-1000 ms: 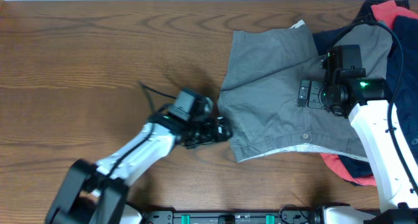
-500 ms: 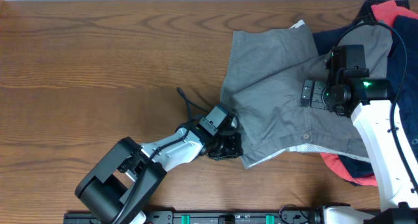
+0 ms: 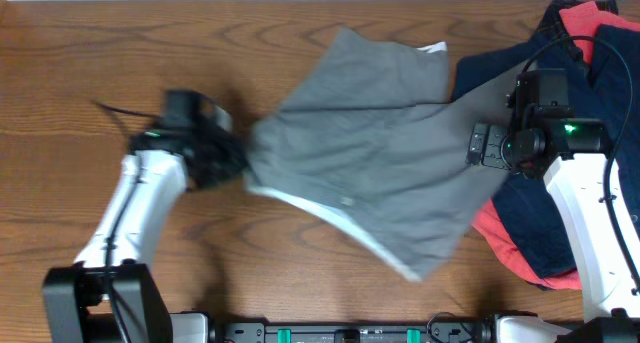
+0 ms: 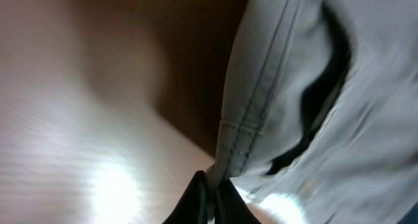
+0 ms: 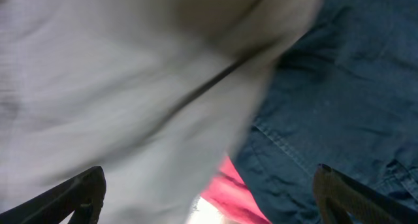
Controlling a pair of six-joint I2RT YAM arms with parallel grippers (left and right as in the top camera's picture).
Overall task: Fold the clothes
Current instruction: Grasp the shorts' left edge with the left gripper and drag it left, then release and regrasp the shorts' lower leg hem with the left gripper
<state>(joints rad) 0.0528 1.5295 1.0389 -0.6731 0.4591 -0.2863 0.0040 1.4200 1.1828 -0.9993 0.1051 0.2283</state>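
The clothes are grey trousers (image 3: 370, 153), stretched across the middle of the table, with a white inner edge along their near side. My left gripper (image 3: 238, 161) is shut on their left edge. In the left wrist view the dark fingertips (image 4: 210, 201) pinch a stitched seam of the grey cloth (image 4: 313, 87). My right gripper (image 3: 478, 145) stands open over the trousers' right end, where they meet the other garments. Its wrist view shows grey cloth (image 5: 130, 87) between the wide-apart fingers (image 5: 85, 192), which hold nothing.
A navy garment (image 3: 530, 213) and a red one (image 3: 590, 18) lie heaped at the right edge, partly under my right arm. Navy (image 5: 339, 87) and red (image 5: 225, 185) cloth also show in the right wrist view. Bare wooden table (image 3: 150, 53) lies at the left.
My left gripper shut on the trousers' left edge and swept left, dragging the grey cloth out across the table. The right arm has hardly moved.
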